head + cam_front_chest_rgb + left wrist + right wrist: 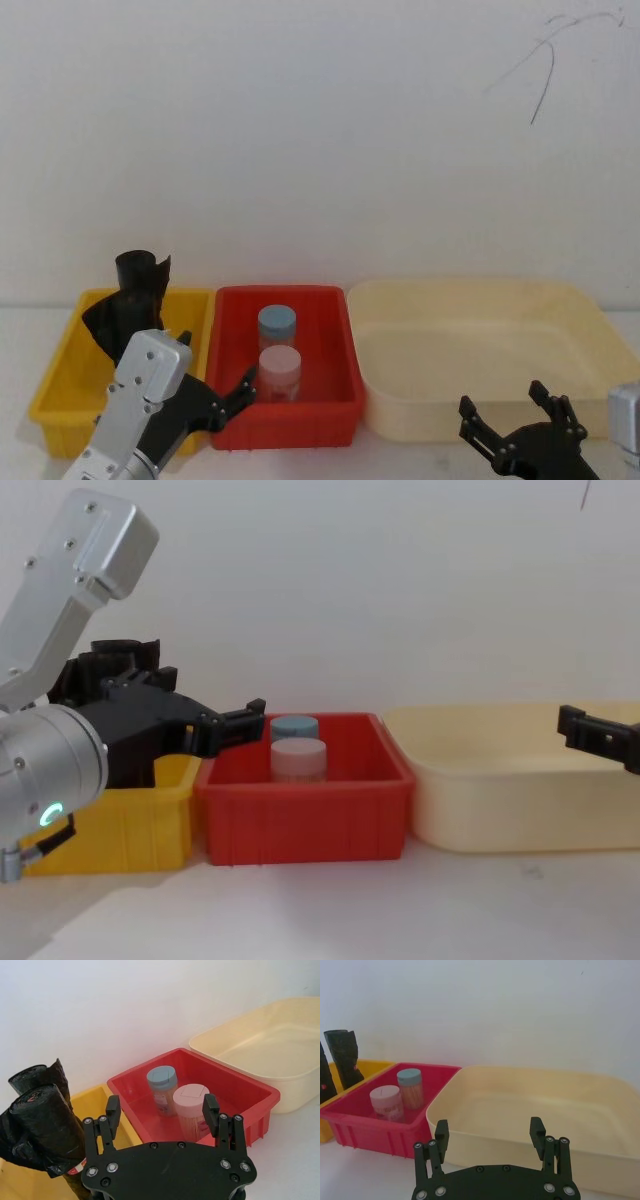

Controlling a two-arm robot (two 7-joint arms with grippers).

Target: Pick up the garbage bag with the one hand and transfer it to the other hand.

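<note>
The garbage bag (45,1125), a black roll with a red-and-white band near its lower end, leans in the yellow bin (60,385); in the head view the garbage bag (103,325) shows just left of my left arm. A second black roll (140,278) stands upright behind it. My left gripper (161,1110) is open and empty, hovering over the border of the yellow and red bins, to the right of the bag and apart from it. Low in front of the cream tub, my right gripper (505,402) is also open and empty.
The red bin (330,400) holds a blue-lidded jar (277,326) and a pink-lidded jar (280,368). A large empty cream tub (590,330) stands at the right. All three containers sit in a row against a white wall.
</note>
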